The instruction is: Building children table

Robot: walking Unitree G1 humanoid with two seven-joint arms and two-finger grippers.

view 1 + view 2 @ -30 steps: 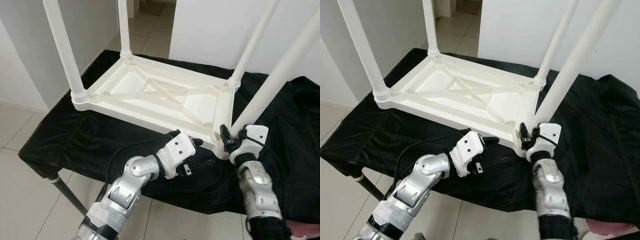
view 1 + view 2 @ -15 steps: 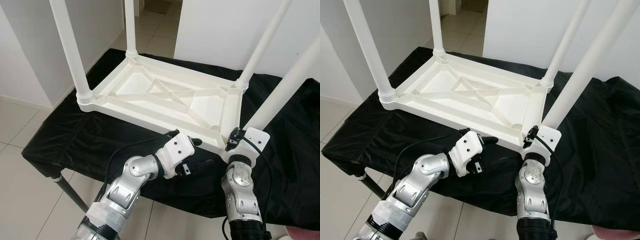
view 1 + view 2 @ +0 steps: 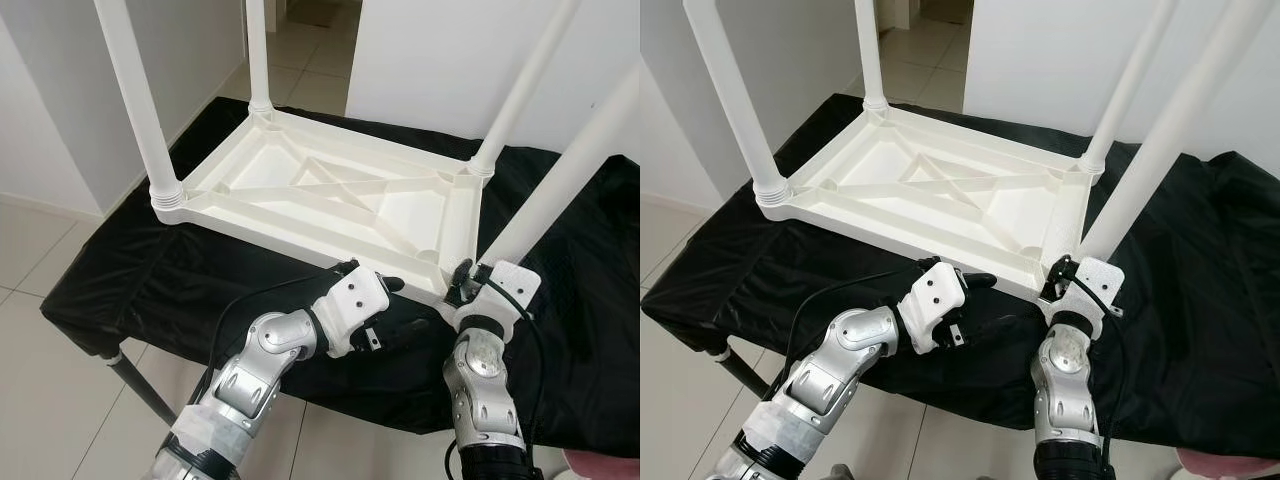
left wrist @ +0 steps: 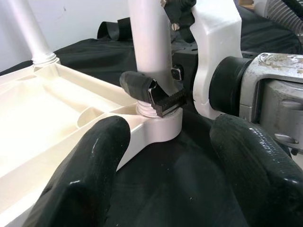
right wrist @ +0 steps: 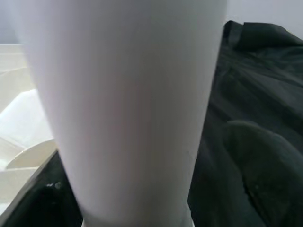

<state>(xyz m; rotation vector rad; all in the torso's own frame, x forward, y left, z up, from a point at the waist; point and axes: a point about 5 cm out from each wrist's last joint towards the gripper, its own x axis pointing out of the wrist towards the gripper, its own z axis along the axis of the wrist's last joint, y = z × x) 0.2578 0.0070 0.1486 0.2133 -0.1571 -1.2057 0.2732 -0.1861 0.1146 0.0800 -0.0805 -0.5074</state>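
black cloth point(image 3: 150, 270) under upturned white table point(image 3: 330, 200), tiled floor point(image 3: 40, 380).

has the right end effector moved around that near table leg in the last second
Yes. The right end effector has swung around the near leg, toward its socket corner on the upturned table. One second ago its wrist sat more to the leg's right.

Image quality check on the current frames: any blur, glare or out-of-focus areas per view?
Left and right eye views: sharp, evenly lit, no glare on the white table or black cloth. Left wrist view: the left gripper's own fingers are soft in the foreground; the right gripper at the leg base is crisp. Right wrist view: the table leg is too close, blurred and featureless.
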